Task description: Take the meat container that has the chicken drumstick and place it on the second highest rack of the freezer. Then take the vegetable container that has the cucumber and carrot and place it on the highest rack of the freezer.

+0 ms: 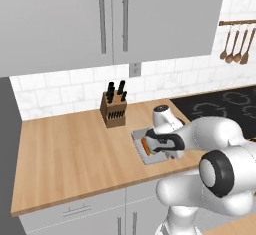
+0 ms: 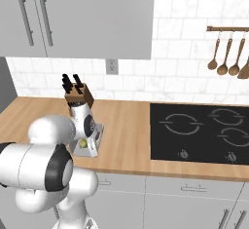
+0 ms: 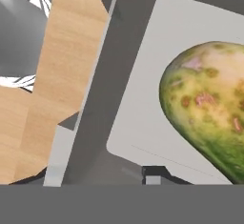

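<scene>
The vegetable container (image 1: 136, 145) is a shallow grey tray on the wooden counter in front of the knife block. An orange carrot (image 1: 146, 147) lies in it, and the mottled green cucumber (image 3: 209, 108) fills the right of the hand view. My gripper (image 1: 161, 152) reaches down into the tray, its fingers standing on either side of the tray's dark side wall (image 3: 100, 89) with a gap still showing, so it is open. One dark fingertip (image 3: 152, 173) shows inside the tray. The meat container with the drumstick is out of view.
A knife block (image 1: 113, 108) stands just behind the tray. The black cooktop (image 2: 199, 130) lies to the right, with wooden spoons (image 2: 228, 52) hanging above it. A dark grey appliance side (image 1: 7, 154) borders the counter at the left. Grey cabinets hang overhead.
</scene>
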Controlling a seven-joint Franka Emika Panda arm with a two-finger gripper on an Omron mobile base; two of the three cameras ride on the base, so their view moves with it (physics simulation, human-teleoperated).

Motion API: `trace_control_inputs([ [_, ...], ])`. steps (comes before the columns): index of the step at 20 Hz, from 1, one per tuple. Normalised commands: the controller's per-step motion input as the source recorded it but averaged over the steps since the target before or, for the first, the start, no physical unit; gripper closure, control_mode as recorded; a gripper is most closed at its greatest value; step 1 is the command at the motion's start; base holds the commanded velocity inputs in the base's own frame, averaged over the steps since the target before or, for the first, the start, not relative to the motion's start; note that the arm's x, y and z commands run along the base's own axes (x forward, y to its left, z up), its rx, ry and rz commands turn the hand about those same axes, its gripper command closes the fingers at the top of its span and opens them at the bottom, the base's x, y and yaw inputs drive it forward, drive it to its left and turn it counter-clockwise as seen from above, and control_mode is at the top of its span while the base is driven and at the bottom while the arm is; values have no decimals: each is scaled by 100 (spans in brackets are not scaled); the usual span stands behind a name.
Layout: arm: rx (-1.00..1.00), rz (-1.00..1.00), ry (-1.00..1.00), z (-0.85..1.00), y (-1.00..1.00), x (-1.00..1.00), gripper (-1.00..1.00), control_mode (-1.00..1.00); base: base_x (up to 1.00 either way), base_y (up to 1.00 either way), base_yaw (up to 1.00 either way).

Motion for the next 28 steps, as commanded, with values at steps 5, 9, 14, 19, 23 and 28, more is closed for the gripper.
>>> trace_control_inputs([
  [5, 2, 0, -10, -4, 5, -4, 100, -100, 0, 0, 0],
  [9, 8, 0, -27, 26, 0, 0, 100, -100, 0, 0, 0],
  [14, 18, 0, -20, 78, -1, -3, 100, -100, 0, 0, 0],
  [19, 11, 0, 2, 100, -1, -34, 100, -100, 0, 0, 0],
  [23, 0, 3, 11, 98, 1, -56, 100, -100, 0, 0, 0],
  [28, -3, 21, -5, 76, 9, -94, 100, -100, 0, 0, 0],
])
